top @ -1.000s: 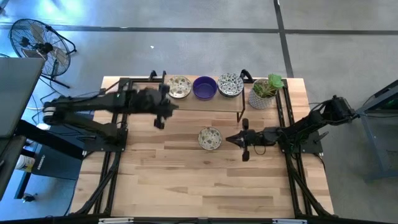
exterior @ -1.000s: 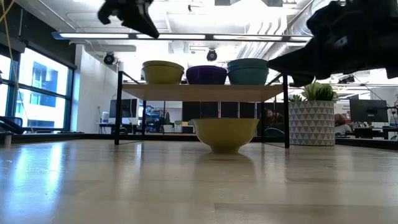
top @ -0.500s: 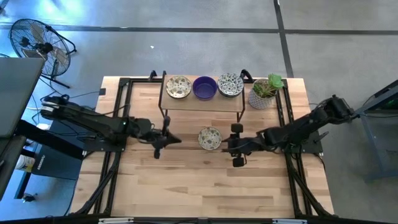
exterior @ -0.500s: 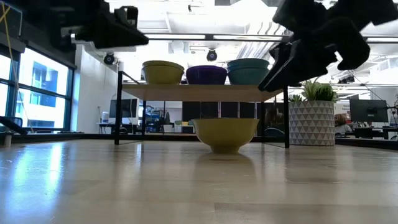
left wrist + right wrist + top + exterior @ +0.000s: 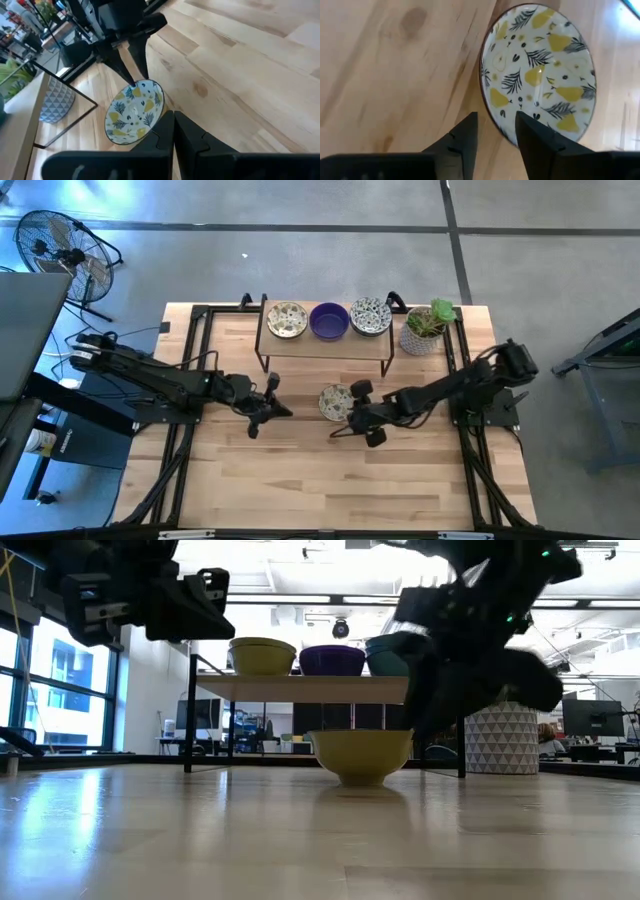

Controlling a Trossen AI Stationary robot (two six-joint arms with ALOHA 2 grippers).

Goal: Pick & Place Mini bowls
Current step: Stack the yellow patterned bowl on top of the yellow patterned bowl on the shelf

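One cream mini bowl (image 5: 337, 401) with a yellow and dark leaf pattern sits on its foot on the table in front of the shelf (image 5: 322, 340). My right gripper (image 5: 495, 134) is open at the bowl's right rim. One finger is over the inside and one is outside. On the shelf stand five more mini bowls: a stack of two patterned ones (image 5: 287, 320), a purple one (image 5: 329, 321) and another stack of two patterned ones (image 5: 370, 316). My left gripper (image 5: 173, 134) is shut and empty. It hovers left of the table bowl (image 5: 134, 113). My right gripper's fingers (image 5: 529, 134) stand on either side of the bowl's rim (image 5: 496, 120) on its right side, coming slanting down from the table's right. I cannot tell whether they touch the rim. The bowl rests upright on the table.
A triangle-patterned pot with a green plant (image 5: 425, 328) stands right of the shelf. The shelf's thin black legs (image 5: 461, 730) rise just behind the table bowl (image 5: 362, 755). Bare wood stretches to the near edge (image 5: 320, 490).
My right gripper has opened, moved toward the table's left and come down to the table bowl's right rim. My left gripper has swung from the shelf's left end toward the near edge and down, staying shut. The bowls have not moved.
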